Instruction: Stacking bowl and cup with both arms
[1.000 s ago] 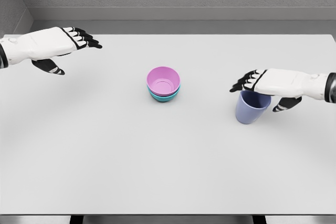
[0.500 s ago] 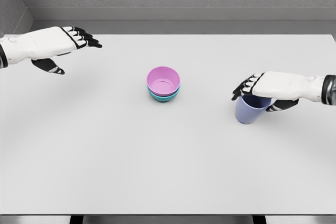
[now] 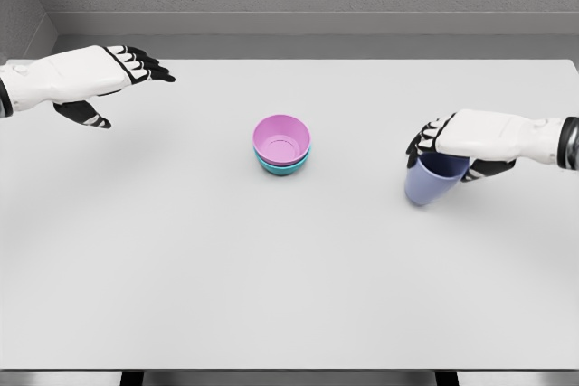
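Note:
A pink bowl (image 3: 281, 139) sits nested in a teal bowl (image 3: 282, 165) at the table's middle. To the right stands a lavender cup (image 3: 429, 186), leaning slightly. My right hand (image 3: 449, 162) comes in from the right edge and is curled over the cup's rim, fingers (image 3: 422, 145) on the far-left side and thumb on the right side. My left hand (image 3: 131, 92) hovers over the far left of the table, fingers stretched flat and holding nothing, well away from the bowls.
The white table (image 3: 289, 296) runs to a front edge at the bottom of the view and a grey wall behind.
My right hand has risen a little and its fingers have curled from flat above the cup to wrapped around its rim. The cup has tipped a little. The left arm has stayed still.

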Controlling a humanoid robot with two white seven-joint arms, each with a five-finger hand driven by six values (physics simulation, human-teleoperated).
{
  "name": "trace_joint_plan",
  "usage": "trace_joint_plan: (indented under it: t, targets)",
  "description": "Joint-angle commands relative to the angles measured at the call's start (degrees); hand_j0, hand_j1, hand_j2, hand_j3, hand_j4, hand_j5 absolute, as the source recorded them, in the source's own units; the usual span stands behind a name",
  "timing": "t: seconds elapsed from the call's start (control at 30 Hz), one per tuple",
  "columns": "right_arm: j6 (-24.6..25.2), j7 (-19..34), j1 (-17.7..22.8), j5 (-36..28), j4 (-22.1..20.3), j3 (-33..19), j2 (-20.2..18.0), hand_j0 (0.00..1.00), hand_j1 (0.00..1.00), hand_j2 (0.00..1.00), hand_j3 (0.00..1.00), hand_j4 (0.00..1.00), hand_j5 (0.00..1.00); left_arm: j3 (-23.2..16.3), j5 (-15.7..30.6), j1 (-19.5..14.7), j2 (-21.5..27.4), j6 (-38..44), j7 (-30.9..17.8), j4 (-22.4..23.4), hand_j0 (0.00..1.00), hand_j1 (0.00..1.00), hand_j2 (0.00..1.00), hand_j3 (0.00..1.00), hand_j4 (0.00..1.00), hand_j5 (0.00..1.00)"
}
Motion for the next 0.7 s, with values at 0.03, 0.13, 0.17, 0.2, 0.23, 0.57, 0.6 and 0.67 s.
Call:
trace_joint_plan:
  t: [0.03,0.13,0.17,0.2,0.23,0.57,0.6,0.67]
  targets:
    - [0.37,-0.11,-0.62,-0.36,-0.43,-0.31,-0.02,0.65,0.65,0.65,0.65,0.65,0.65,0.26,0.32,0.09,0.12,0.1,0.03,-0.06,1.0,1.0,1.0,1.0,1.0,1.0]
    - [0.72,-0.2,-1.41,-0.45,-0.43,-0.4,-0.02,0.65,0.65,0.65,0.65,0.65,0.65,0.26,0.32,0.09,0.04,0.1,0.03,-0.15,1.0,1.0,1.0,1.0,1.0,1.0]
    - [0.72,-0.29,-1.76,-0.45,-0.43,-0.4,0.06,0.65,0.65,0.65,0.65,0.65,0.65,0.26,0.33,0.09,0.12,0.1,0.03,-0.15,1.0,1.0,1.0,1.0,1.0,1.0]
    - [0.72,-0.29,-1.93,-0.45,-0.34,-0.4,0.59,0.65,0.65,0.65,0.65,0.65,0.65,0.26,0.32,0.18,0.12,0.1,0.03,-0.15,1.0,1.0,1.0,1.0,1.0,1.0]
    - [0.81,-0.29,-2.2,-0.45,-0.43,-0.4,0.77,0.65,0.65,0.65,0.65,0.65,0.65,0.26,0.41,0.09,0.12,0.1,0.03,-0.24,1.0,1.0,1.0,1.0,1.0,1.0]
    - [0.72,-0.38,-5.62,-0.45,-0.69,-0.31,4.11,0.65,0.65,0.65,0.65,0.65,0.65,0.26,0.41,0.18,0.21,0.1,0.03,-0.24,1.0,1.0,1.0,1.0,1.0,1.0]
    - [0.81,-0.38,-5.89,-0.45,-0.69,-0.31,4.63,0.65,0.65,0.65,0.65,0.65,0.65,0.26,0.41,0.18,0.21,0.1,0.03,-0.15,1.0,1.0,1.0,1.0,1.0,1.0]
    - [0.81,-0.38,-6.68,-0.36,-0.69,-0.31,5.07,0.65,0.65,0.65,0.65,0.65,0.65,0.26,0.32,0.18,0.12,0.1,0.03,-0.15,1.0,1.0,1.0,1.0,1.0,1.0]
